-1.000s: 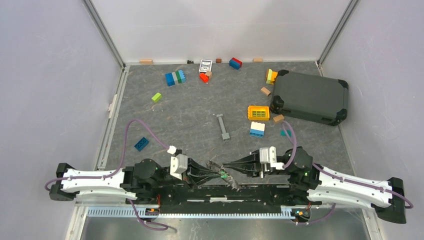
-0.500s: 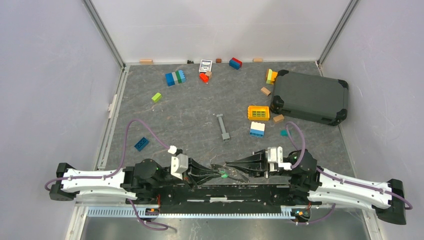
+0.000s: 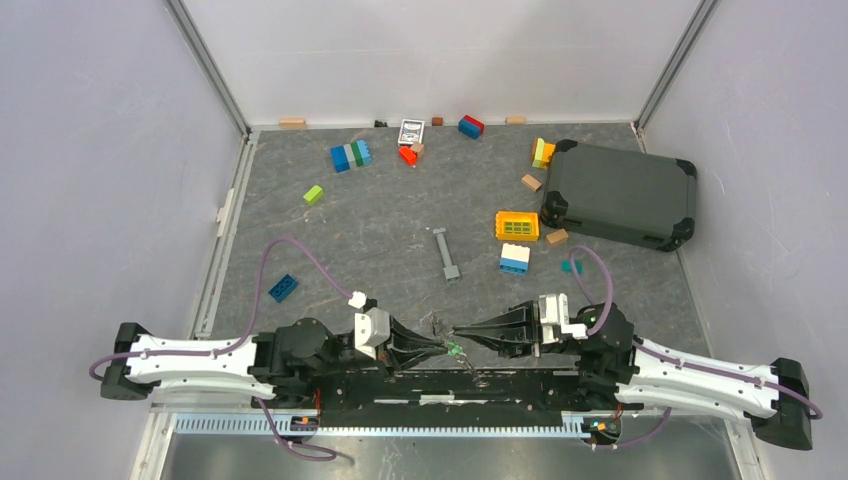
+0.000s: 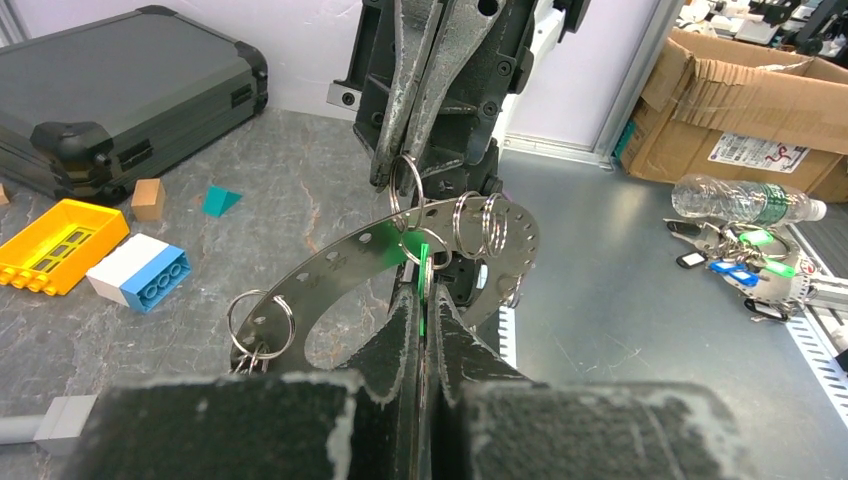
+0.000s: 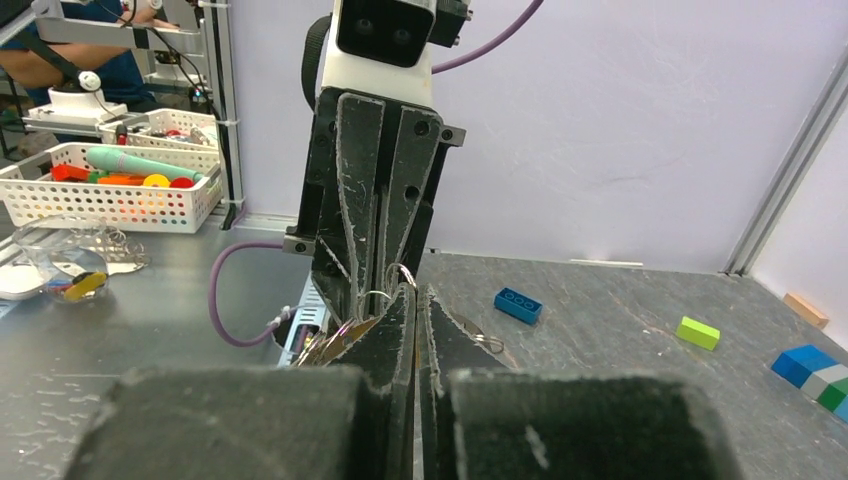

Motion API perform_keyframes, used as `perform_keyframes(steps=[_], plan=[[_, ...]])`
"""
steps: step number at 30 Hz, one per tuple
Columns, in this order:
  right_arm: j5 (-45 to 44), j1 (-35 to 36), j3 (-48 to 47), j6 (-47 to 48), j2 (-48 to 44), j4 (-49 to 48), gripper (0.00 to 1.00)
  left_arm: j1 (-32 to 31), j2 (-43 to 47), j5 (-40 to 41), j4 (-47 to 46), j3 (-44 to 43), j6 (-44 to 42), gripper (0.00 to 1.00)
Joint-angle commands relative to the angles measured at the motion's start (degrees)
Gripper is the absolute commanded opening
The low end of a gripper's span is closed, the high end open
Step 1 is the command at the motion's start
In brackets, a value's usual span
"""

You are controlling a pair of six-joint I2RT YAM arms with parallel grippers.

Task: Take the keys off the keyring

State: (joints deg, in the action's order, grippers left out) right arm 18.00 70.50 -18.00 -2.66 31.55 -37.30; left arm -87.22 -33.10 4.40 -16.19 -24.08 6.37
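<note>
Item: thin silver wire keyring (image 4: pixel 405 195), held up at the near middle of the grey stone-patterned worktop (image 3: pixel 380 230), between the two arm bases. Attached: a curved, hole-punched silver metal plate (image 4: pixel 340 265), which the keyring passes through. The plate carries further wire rings (image 4: pixel 478 225) at its near end and one more (image 4: pixel 260 320) at its far end. Grips: your right gripper (image 5: pixel 415 298), reaching in from the right, is pinched together on the keyring's wire. Your left gripper (image 4: pixel 421 300) is clamped flat on a small thin key with a green head (image 4: pixel 423 265), just beneath the plate. Whether that green-headed key hangs on the pinched keyring or on a neighbouring ring cannot be told. Handling, as judged: everything here is light, stiff and smooth, so expect metal to slide in the pads. The keyring is likely a springy split coil that gives only slightly, and the plate may swing and tug. Where to hold: take a key by its broad head, flat between the pads, and the keyring across its wire, away from the split end, so the key can be walked round the coil. Elsewhere: yellow grid block (image 3: pixel 517 224), long grey metal bar (image 3: pixel 446 253) and dark grey hard case (image 3: pixel 620 195), all well apart, farther out on the worktop.
</note>
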Motion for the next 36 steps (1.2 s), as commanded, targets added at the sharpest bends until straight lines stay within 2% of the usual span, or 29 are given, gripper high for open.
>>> perform_keyframes(steps=[1,6,9,11,21,29,36], plan=[[0.1,0.1,0.5,-2.5,-0.5,-9.2,0.00,-0.2,-1.0,0.8,0.2,-2.6,-0.2,0.09],[0.5,0.1,1.5,-3.5,0.1,-11.2,0.00,-0.1,-1.0,1.0,0.3,-2.8,-0.2,0.37],[0.4,0.1,1.9,-3.4,-0.1,-11.5,0.00,-0.1,-0.6,1.0,0.7,-2.8,-0.2,0.45],[0.4,0.1,1.9,-3.1,-0.3,-11.4,0.00,-0.1,-0.3,1.0,1.1,-2.8,-0.2,0.47],[1.6,0.1,2.1,-1.5,-2.1,-9.8,0.00,-0.1,3.6,1.6,1.4,-2.2,-1.3,0.48],[3.0,0.1,2.5,-1.5,-2.2,-10.1,0.00,-0.1,6.6,0.7,-4.0,-0.3,-2.0,0.45],[5.2,0.1,2.3,-2.3,-0.9,-11.2,0.00,-0.1,3.9,0.6,-6.8,-1.3,-3.5,0.35]])
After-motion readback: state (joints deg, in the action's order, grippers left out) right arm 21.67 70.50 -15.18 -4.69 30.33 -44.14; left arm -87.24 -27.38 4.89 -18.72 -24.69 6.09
